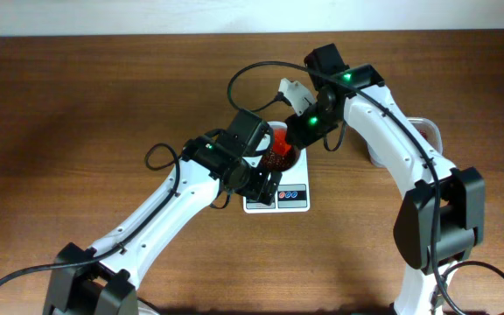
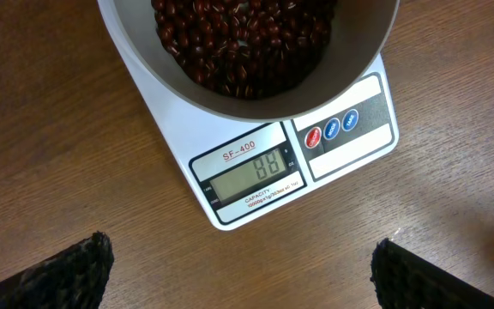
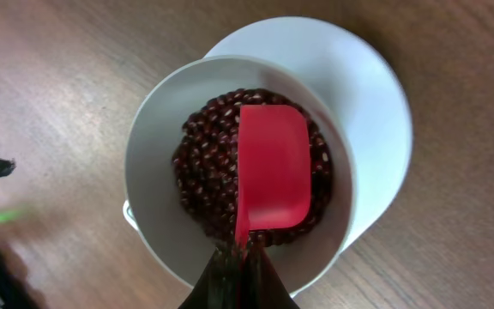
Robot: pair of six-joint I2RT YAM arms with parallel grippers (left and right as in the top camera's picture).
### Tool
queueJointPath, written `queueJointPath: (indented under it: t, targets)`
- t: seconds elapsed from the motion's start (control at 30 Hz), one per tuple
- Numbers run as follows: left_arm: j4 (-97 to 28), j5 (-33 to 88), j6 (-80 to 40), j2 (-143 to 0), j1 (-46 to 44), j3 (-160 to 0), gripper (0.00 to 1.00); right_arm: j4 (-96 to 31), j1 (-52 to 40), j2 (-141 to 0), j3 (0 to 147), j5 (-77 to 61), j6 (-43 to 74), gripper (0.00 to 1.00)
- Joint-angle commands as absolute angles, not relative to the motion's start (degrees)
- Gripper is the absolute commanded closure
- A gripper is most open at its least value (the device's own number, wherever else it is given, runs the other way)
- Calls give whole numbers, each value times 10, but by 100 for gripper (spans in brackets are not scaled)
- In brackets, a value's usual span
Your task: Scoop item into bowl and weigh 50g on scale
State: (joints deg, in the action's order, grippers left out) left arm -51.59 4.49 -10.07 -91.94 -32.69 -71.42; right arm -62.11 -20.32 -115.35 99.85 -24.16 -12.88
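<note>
The white bowl (image 1: 294,158) stands on the white scale (image 1: 291,202), holding a heap of dark reddish-brown beans (image 1: 276,160). In the left wrist view the beans (image 2: 238,43) cover the bottom of the bowl (image 2: 358,60), and the scale's (image 2: 230,215) display seems to read 88. My left gripper (image 2: 247,287) is open and empty above the wood in front of the scale; it also shows in the overhead view (image 1: 265,184). My right gripper (image 3: 243,270) is shut on the handle of a red scoop (image 3: 273,172), which sits over the beans (image 3: 204,172) in the bowl (image 3: 153,154). The scoop looks empty.
A clear plastic tub (image 1: 425,131) sits at the right, mostly hidden behind my right arm. The scale has a red button (image 2: 313,137) and blue buttons (image 2: 341,124) beside the display. Brown wooden tabletop (image 1: 77,105) lies all around.
</note>
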Motion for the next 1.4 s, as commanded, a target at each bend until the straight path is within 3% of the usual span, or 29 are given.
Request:
queueJointPath:
  t: [0.0, 0.27, 0.63, 0.73, 1.1, 1.37]
  targets:
    - [-517, 45, -91, -924, -329, -714, 1, -639, -206, -1160, 990, -274, -135, 96]
    - [-517, 45, -91, -924, -329, -714, 1, -669, -206, -1160, 989, -284, -135, 96]
    - [-517, 45, -91, -924, -329, -714, 1, -671, -164, -1160, 989, -495, -131, 96]
    - [-517, 45, -91, -924, -329, -714, 1, -668, -145, -1160, 989, -498, -133, 96]
    - [-517, 45, -91, -924, -329, -714, 1, -598, -199, -1165, 989, -221, -107, 96]
    - [-517, 45, -91, -924, -329, -714, 1, -572, -199, -1165, 989, -197, -103, 96]
